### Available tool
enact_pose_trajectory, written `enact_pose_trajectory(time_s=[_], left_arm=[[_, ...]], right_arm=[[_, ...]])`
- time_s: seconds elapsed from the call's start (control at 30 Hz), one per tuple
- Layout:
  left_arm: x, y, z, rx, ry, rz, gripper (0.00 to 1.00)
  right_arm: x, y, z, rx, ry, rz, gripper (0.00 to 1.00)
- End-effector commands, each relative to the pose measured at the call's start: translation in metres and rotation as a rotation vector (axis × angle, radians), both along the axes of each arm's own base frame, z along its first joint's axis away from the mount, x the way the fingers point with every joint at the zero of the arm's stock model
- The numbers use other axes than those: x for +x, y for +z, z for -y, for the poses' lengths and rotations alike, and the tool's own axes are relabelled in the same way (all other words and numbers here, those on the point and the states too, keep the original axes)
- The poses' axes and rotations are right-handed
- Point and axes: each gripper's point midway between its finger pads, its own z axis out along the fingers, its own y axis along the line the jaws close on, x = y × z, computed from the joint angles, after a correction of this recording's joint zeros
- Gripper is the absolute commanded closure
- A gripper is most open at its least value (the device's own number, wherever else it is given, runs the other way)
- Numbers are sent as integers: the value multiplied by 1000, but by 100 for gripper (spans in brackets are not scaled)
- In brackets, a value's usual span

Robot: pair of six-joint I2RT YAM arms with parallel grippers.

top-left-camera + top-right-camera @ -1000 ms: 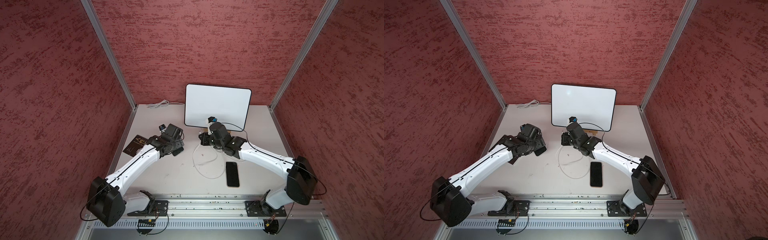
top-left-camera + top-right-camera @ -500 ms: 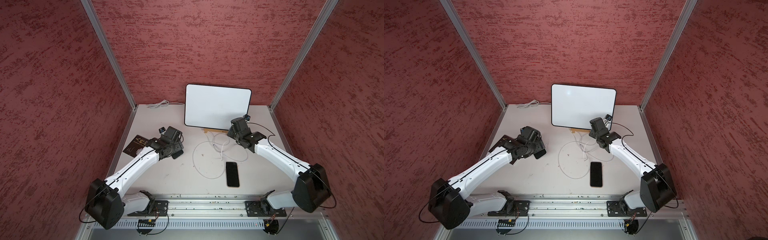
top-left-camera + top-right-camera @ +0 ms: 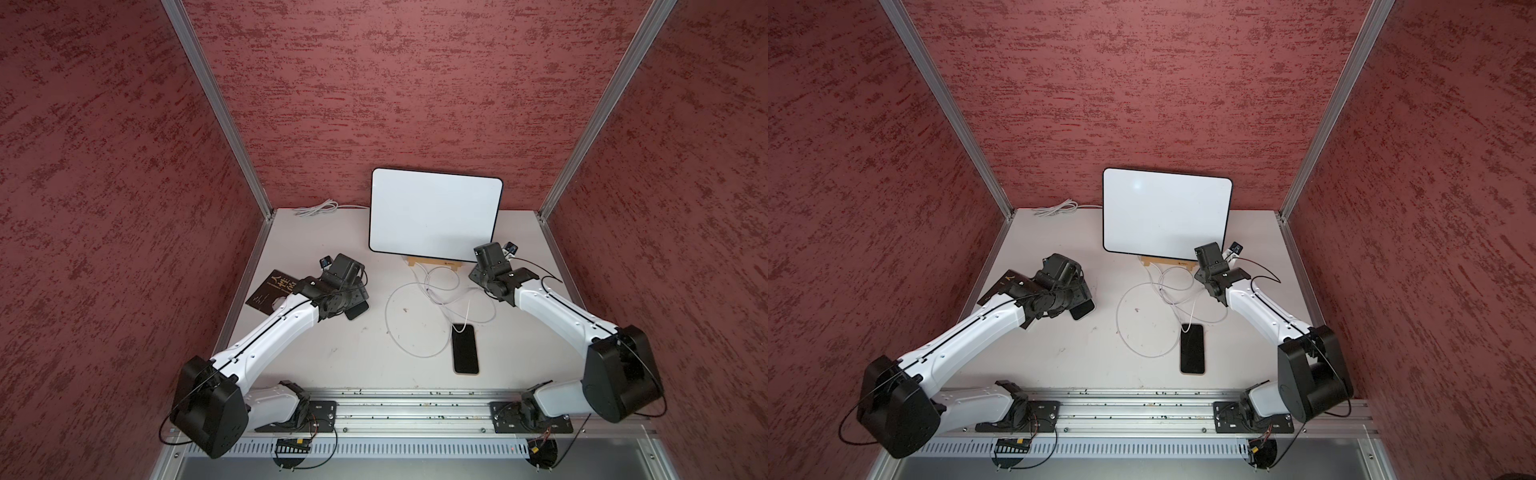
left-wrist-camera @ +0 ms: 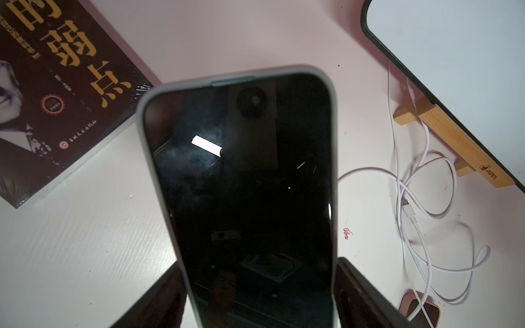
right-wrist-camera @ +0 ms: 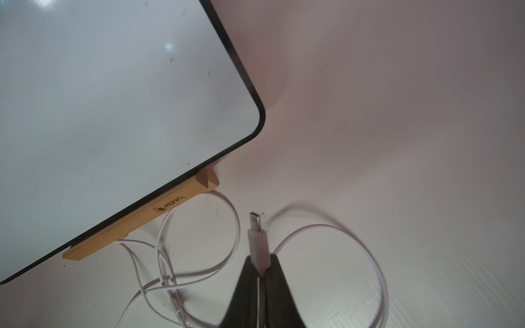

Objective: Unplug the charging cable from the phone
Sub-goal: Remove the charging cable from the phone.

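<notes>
Red textured walls [image 3: 415,83] close in a pale surface [image 3: 353,357] on three sides. At twelve o'clock a white rectangular board with a thin black rim [image 3: 434,216] leans in a light wooden stand [image 3: 434,263]. A bundled white cord [image 3: 318,207] lies in the eleven o'clock corner. A black paperback book with gold characters [image 3: 266,291] lies flat at nine o'clock.

Just inward of the book, the left gripper [image 4: 258,267] is clamped across a dark-screened phone in a pale grey case [image 4: 241,184], with one finger on each long edge. In both top views the end of that phone [image 3: 358,310] [image 3: 1082,310] pokes out from under the wrist toward five o'clock.

At two o'clock, near the stand's end, the right gripper [image 5: 261,258] is pinched tight on the white charging cable [image 5: 258,241] just behind its connector. The metal tip [image 5: 254,221] stands bare, plugged into nothing. Cable end and held phone are well apart, on opposite halves of the surface.

Between them, loose loops of white cable [image 4: 410,215] sprawl from the stand toward six o'clock. At five o'clock a black phone [image 3: 464,348] lies flat, and one white strand meets its far edge.
</notes>
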Motion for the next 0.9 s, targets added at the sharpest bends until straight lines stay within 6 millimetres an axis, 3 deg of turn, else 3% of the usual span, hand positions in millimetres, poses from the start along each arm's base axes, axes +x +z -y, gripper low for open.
enact_pose_trajectory(time_s=[0.0,0.37,0.5,0.6,0.67,0.73,0.8,0.87], left_arm=[[6,2,12,-30,-31,28,45],[-1,-15,27,-35,-98,-20,44],[-1,-17,28,-36,-100,-22,44],[-1,-20,29,-38,-101,-25,44],[0,-22,31,-44,-103,-30,44],[0,-23,32,-46,-106,-33,44],[1,-23,32,-45,-107,-34,43],[1,-23,33,-46,-109,-36,43]], right_arm=[[5,-12,8,7,-32,-29,98],[20,-39,43,62,-145,-111,99],[25,-36,42,85,-132,-117,100],[33,-27,26,163,-75,-71,99],[39,-23,20,183,-37,-43,85],[40,-22,20,170,-33,-56,57],[40,-25,24,148,-41,-80,35],[37,-27,30,138,-60,-99,22]])
